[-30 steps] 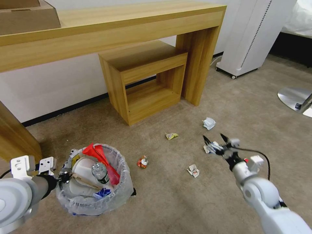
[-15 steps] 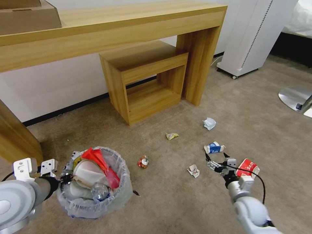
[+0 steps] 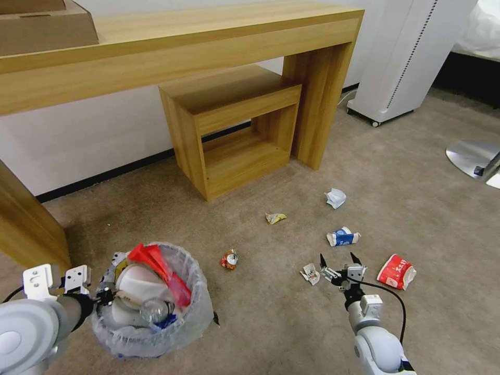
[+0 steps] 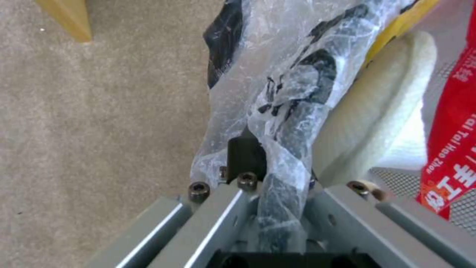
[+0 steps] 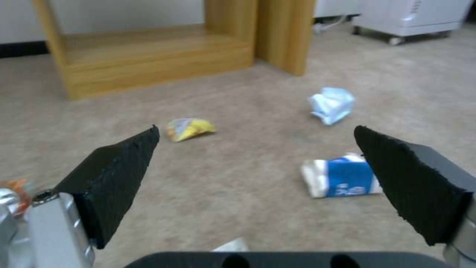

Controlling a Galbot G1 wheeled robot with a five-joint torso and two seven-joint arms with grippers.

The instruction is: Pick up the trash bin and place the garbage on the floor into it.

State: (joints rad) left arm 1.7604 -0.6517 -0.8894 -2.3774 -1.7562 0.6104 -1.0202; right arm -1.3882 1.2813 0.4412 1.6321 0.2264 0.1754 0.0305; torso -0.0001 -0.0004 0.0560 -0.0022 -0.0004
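Crinkled plastic: the clear liner over the rim of the trash bin [image 3: 156, 312] is bunched between the fingers of my left gripper [image 3: 101, 298], which is clamped tight on the rim.
Bin contents: a white slipper [image 3: 136, 281], a red wrapper [image 3: 161, 265] and a clear bottle [image 3: 155, 310] are heaped inside, reaching the rim.
Right gripper: my right gripper [image 3: 341, 260] hangs well above the floor [image 3: 271, 323] with its jaws spread wide and nothing between them.
Litter near my right gripper: a crumpled white scrap [image 3: 310, 273] lies just beside its left finger; the blue-white carton [image 3: 342, 237] lies ahead of it; a red-and-white packet [image 3: 396, 271] lies to its right.
Farther litter: a yellow wrapper [image 3: 275, 218] and crumpled white paper [image 3: 335, 198] lie beyond the carton; an orange-red piece [image 3: 228, 259] lies between the two grippers.
Open room: bare carpet lies between the pieces of litter around my right gripper; a wooden stool [image 3: 234, 130] under the tabletop [image 3: 208, 31] stands well beyond the litter.
Left wrist view: close up, the bin's dark wall shows through the liner [image 4: 277, 85], with the slipper's edge [image 4: 382, 111] just inside.
Right wrist view: the carton [image 5: 342, 180], yellow wrapper [image 5: 189, 128] and paper ball [image 5: 332, 105] show between my fingers [image 5: 116, 178].
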